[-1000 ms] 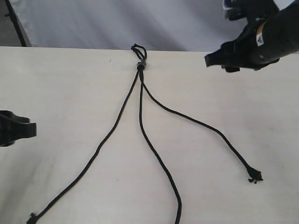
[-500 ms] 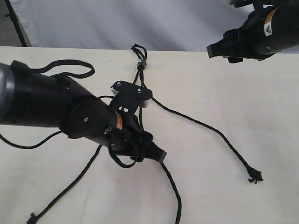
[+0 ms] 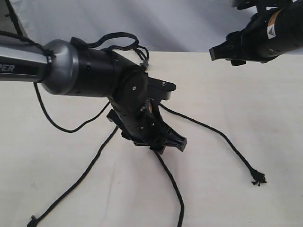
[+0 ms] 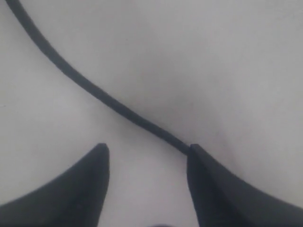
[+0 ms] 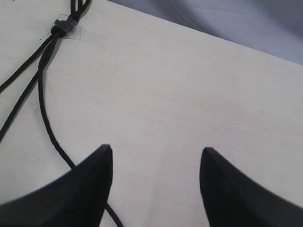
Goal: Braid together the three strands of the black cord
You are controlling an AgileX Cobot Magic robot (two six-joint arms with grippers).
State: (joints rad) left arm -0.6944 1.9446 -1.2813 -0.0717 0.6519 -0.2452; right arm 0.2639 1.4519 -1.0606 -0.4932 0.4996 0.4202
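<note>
The black cord lies fanned out on the pale table [image 3: 246, 94]. Its left strand [image 3: 71, 187] runs to the front left corner. The middle strand [image 3: 173, 184] comes out from under my left gripper [image 3: 171, 142], and the right strand [image 3: 222, 137] ends in a frayed knot [image 3: 258, 179]. The left gripper [image 4: 147, 147] is open just above the table. One strand [image 4: 94, 90] runs slantwise up to the tip of one finger [image 4: 208, 179], with nothing between the jaws. My right gripper [image 3: 218, 52] [image 5: 155, 151] hovers open at the far right, off to the side of the grey clamp [image 5: 61, 26].
My left arm [image 3: 90, 73] and its thicker black cables [image 3: 61, 125] cover the cord's upper part in the exterior view. A grey-white backdrop [image 3: 118, 19] stands behind the table's far edge.
My left arm has swung in from the left edge to the middle of the table, over the cord. The right gripper has risen slightly. The strands lie as before.
</note>
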